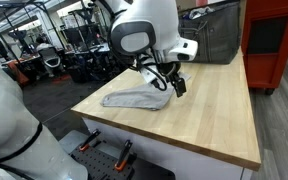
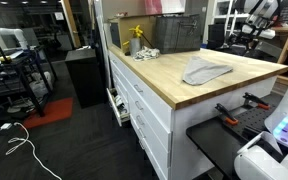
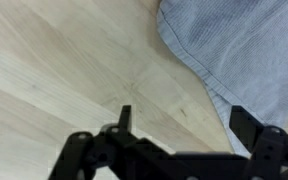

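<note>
The butcher-block worktop (image 1: 199, 115) fills part of both exterior views, with a dark mesh bin (image 1: 216, 35) at its far end. On the bare wood, well clear of the edges, lies a grey cloth (image 1: 136, 98), rumpled and partly folded over itself, seen again as a flat heap in an exterior view (image 2: 206, 70). The gripper (image 1: 173, 86) hangs just above the cloth's end; in the wrist view its fingers (image 3: 124, 118) stand spread apart with nothing between them, and the cloth's hem (image 3: 239, 60) lies beside one finger. The cloth looks light, soft and limp, likely to sag and trail when lifted. A raised fold near that hem seems the best place to pinch, since the flat fabric offers little to grip.
</note>
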Robot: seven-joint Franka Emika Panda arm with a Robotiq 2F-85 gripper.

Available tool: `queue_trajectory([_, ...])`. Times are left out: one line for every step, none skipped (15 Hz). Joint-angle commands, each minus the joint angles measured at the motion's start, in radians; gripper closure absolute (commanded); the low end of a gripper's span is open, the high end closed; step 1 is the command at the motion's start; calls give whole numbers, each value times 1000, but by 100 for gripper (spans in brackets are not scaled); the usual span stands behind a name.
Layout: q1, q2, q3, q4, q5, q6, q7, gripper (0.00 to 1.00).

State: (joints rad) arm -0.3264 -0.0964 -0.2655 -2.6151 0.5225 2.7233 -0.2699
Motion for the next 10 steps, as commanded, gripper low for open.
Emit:
queue_trajectory([5, -67, 27, -54, -93, 0, -1, 0])
queue_trajectory([39, -81, 4, -70, -137, -4, 17, 0])
queue_trajectory([41, -85, 9, -80, -178, -5, 35, 0])
queue_trajectory([42, -86, 11, -86, -224, -16, 57, 0])
queue_trajectory([47, -85, 13, -90, -258, -20, 76, 0])
queue_trajectory([55, -76, 13, -89, -282, -28, 91, 0])
queue_trajectory([58, -67, 17, -89, -308, -27, 116, 0])
queue_trajectory([68, -57, 19, -83, -315, -37, 127, 0])
queue_trajectory([71, -44, 24, -77, -333, -44, 151, 0])
queue_trajectory([75, -38, 24, -66, -341, -65, 162, 0])
